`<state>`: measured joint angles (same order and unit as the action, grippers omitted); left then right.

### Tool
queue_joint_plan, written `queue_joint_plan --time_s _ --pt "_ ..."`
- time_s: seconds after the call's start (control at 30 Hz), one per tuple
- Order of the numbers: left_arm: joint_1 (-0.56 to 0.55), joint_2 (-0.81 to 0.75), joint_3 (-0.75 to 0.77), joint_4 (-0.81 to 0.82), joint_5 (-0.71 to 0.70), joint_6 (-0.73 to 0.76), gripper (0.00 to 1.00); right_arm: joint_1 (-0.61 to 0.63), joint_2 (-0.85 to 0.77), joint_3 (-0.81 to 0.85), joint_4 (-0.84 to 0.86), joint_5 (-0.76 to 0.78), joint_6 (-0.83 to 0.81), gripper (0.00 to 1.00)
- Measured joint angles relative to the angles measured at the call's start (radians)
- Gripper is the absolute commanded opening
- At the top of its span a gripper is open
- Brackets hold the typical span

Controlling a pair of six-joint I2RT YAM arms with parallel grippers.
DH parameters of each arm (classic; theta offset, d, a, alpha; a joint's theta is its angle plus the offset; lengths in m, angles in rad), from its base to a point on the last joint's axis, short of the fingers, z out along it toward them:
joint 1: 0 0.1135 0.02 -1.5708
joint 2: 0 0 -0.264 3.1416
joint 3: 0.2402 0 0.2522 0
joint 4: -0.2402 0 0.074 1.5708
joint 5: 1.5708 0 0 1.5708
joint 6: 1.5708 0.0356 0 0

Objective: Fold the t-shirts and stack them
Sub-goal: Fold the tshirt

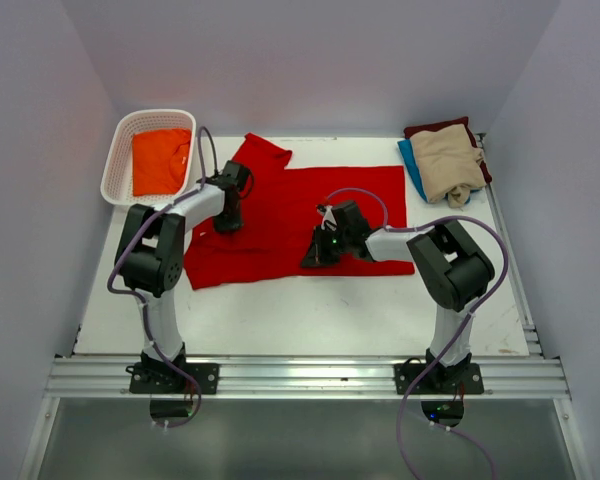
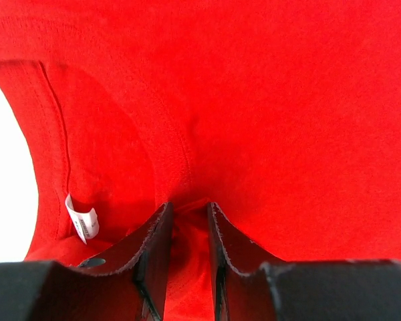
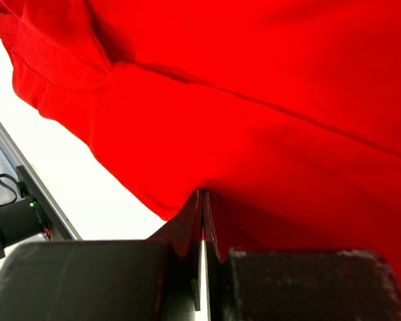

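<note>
The white worktop (image 1: 310,320) carries everything. One big red t-shirt (image 1: 280,215) lies spread out in the middle of it, with a sleeve pointing to the far left. Two arms reach over it from the near edge. The left arm goes up, bends at the elbow and tips down. The left claw (image 1: 226,224) points down at the shirt's left side by the collar, its fingers (image 2: 154,247) close together with a fold of red cloth pinched between them. The right arm bends low to the left. The right claw (image 1: 313,258) bites the shirt's near edge, fingers almost touching. One white basket (image 1: 115,165) sits at the far left with one orange t-shirt (image 1: 160,160) inside. At the far right is a pile of three: one beige t-shirt (image 1: 448,165) on top, with one blue t-shirt (image 1: 410,165) and one maroon t-shirt (image 1: 435,128) under it. That makes five shirts. One small white tag (image 2: 82,221) shows by the collar.
</note>
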<state>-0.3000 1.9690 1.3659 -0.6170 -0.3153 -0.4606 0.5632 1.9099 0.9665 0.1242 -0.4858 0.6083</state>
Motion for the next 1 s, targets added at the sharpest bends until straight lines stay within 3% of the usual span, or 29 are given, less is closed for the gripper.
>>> queue_joint_plan --time_s 0.1,0.23,0.77,1.0 --pt "0.001 0.0 -0.011 0.001 0.001 -0.001 0.24 0.0 0.0 0.0 0.0 0.0 0.0 0.0" --pt "0.001 -0.002 -0.018 0.012 0.008 -0.004 0.0 -0.001 0.0 0.0 0.0 0.0 0.0 0.0" --pt "0.003 -0.137 -0.039 0.074 0.102 0.027 0.0 -0.001 0.001 0.0 0.001 -0.001 0.0 0.0" --pt "0.003 -0.116 0.061 0.079 0.125 0.062 0.0 -0.002 0.002 0.0 0.002 -0.003 0.0 0.0"
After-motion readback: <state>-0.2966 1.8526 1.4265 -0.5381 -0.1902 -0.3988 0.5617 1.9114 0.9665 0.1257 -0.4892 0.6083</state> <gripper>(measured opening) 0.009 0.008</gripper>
